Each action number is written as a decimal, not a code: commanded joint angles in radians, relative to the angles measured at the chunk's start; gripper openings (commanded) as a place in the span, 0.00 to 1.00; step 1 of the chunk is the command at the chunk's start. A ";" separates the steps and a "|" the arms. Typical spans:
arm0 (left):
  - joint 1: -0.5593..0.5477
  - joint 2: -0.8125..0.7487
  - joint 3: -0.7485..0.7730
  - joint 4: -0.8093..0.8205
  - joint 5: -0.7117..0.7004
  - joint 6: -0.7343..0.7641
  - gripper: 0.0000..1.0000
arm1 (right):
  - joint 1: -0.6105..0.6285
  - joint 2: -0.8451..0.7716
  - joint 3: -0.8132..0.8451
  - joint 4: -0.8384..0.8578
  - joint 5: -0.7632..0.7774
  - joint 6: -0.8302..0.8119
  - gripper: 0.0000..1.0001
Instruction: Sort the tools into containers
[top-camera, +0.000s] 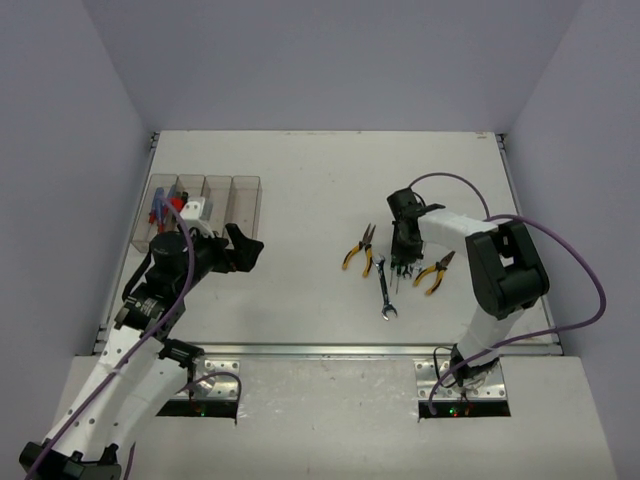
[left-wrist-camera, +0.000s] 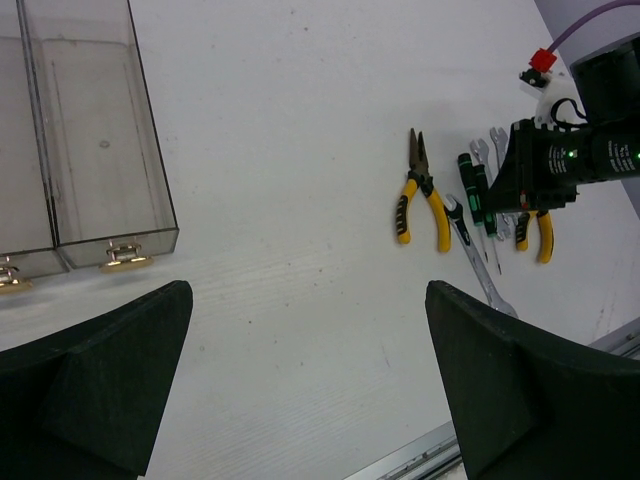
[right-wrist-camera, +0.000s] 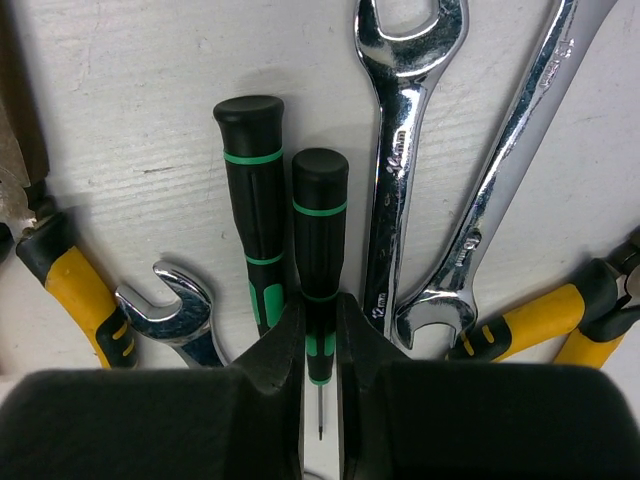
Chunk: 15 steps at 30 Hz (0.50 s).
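In the right wrist view my right gripper (right-wrist-camera: 320, 322) is shut on the lower handle of a black and green screwdriver (right-wrist-camera: 320, 225) lying on the table. A second, thicker black and green screwdriver (right-wrist-camera: 252, 190) lies just to its left, touching the left finger. Silver wrenches (right-wrist-camera: 405, 120) (right-wrist-camera: 510, 170) lie to the right and a longer wrench (right-wrist-camera: 175, 310) to the left. Yellow-handled pliers (top-camera: 360, 247) (top-camera: 437, 270) flank my right gripper (top-camera: 402, 262). The clear containers (top-camera: 245, 200) stand at the far left; the leftmost holds red and blue tools (top-camera: 160, 212). My left gripper (top-camera: 243, 248) hangs open beside them, holding nothing.
A long wrench (top-camera: 385, 290) lies nearer the front edge, below the pile. A metal rail (top-camera: 330, 350) runs along the table's near edge. The two rightmost bins (left-wrist-camera: 100, 130) look bare in the left wrist view. Purple cables loop over both arms.
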<state>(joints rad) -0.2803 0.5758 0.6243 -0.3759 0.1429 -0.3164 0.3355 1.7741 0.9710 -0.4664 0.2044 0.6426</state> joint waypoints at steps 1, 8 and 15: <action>-0.011 -0.003 0.007 0.056 0.015 -0.003 1.00 | -0.007 0.019 -0.016 0.010 0.044 0.012 0.06; -0.011 0.068 0.003 0.193 0.141 -0.120 1.00 | 0.002 -0.222 0.015 -0.078 0.053 -0.008 0.00; -0.050 0.205 -0.259 1.081 0.444 -0.531 1.00 | 0.044 -0.514 -0.178 0.507 -1.114 -0.061 0.00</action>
<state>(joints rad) -0.2902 0.6758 0.4411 0.1203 0.4154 -0.5750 0.3576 1.3756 0.9081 -0.4037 -0.0587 0.5872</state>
